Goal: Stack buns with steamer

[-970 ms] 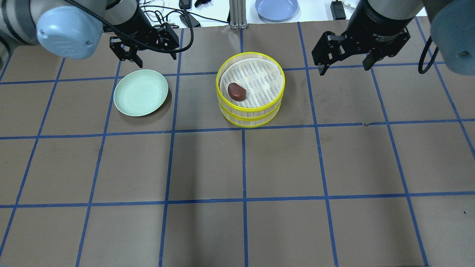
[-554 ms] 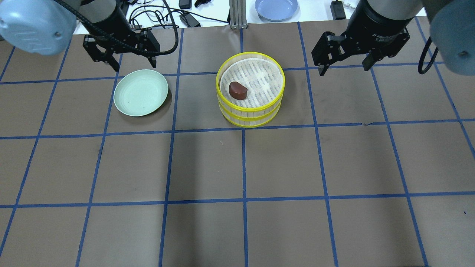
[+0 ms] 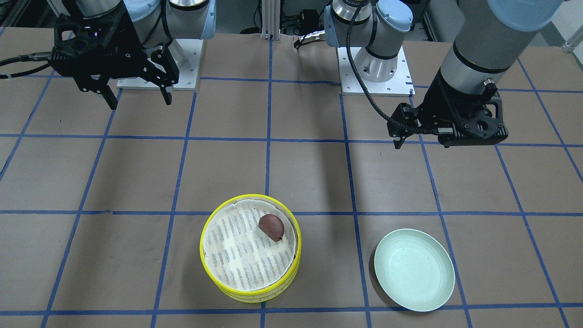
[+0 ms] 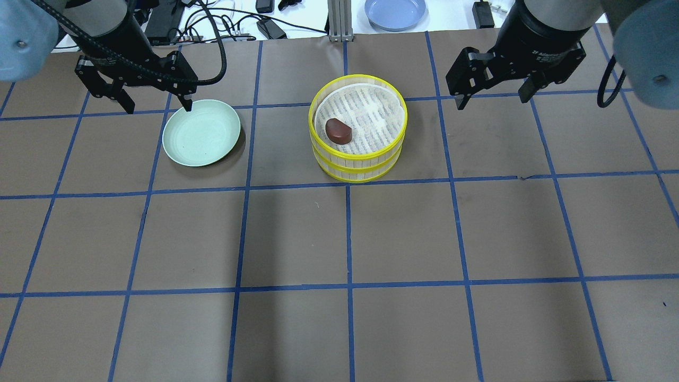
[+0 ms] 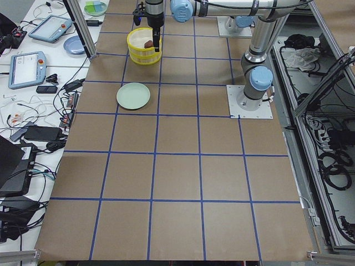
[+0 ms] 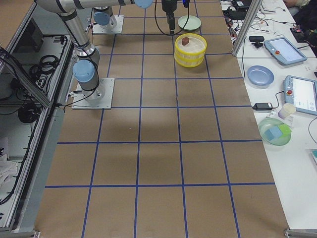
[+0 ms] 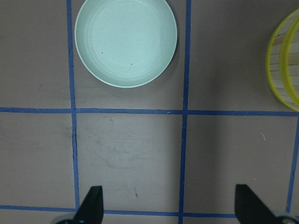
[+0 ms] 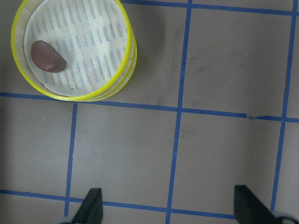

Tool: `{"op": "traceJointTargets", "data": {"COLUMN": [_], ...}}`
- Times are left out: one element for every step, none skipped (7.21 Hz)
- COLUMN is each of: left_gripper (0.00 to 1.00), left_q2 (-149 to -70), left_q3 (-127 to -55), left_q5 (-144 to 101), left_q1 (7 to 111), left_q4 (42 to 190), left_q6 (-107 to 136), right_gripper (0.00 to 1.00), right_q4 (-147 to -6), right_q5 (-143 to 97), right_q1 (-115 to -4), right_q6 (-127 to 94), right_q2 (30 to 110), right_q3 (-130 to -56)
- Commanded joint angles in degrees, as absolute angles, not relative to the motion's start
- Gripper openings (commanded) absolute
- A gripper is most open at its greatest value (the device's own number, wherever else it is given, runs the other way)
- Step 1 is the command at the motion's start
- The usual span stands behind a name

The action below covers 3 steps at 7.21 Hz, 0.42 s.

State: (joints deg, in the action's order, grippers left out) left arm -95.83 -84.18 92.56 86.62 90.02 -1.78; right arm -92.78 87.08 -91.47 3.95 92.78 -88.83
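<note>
Both tiers of the steamer [image 4: 355, 164] stand stacked mid-table, the brown bun [image 4: 338, 131] on the upper liner and the cream bun presumably hidden beneath, while left gripper [image 4: 158, 103] and right gripper [image 4: 493, 98] hang wide open, empty, so stacking appears done and only withdrawal seems left.

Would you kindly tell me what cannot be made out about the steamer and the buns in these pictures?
1. Inside of the lower steamer tier: covered in every view by the upper tier stacked on it.
2. A second bun: only the brown bun shows; whether another lies below cannot be told.
3. Left wrist view: the steamer stack is cut off by the right edge.
4. Both side views: the brown bun is too small for detail.
</note>
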Motion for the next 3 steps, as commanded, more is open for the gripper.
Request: {"op": "traceJointTargets", "data": {"left_gripper": [1.0,1.0,1.0], "left_q2": [-95.8,-95.8,-95.8], "left_q3": [-84.46,-84.46,-84.46], "left_q5": [92.63,92.55,92.46], "left_q1": [86.57,86.57,86.57], "left_q4": [89.91,89.91,89.91], "left_q6": [-1.84,-1.85,-1.85], "right_gripper": [1.0,1.0,1.0], "right_q4": [-92.64,-92.64,-92.9], "right_q5": [87.19,87.19,87.19], "right_q1": [-91.41,-91.41,-91.41], "right_q6": [3.96,3.96,3.96], "right_q2": [92.81,92.81,92.73], "right_q3": [-88.86,-88.86,-88.86]}}
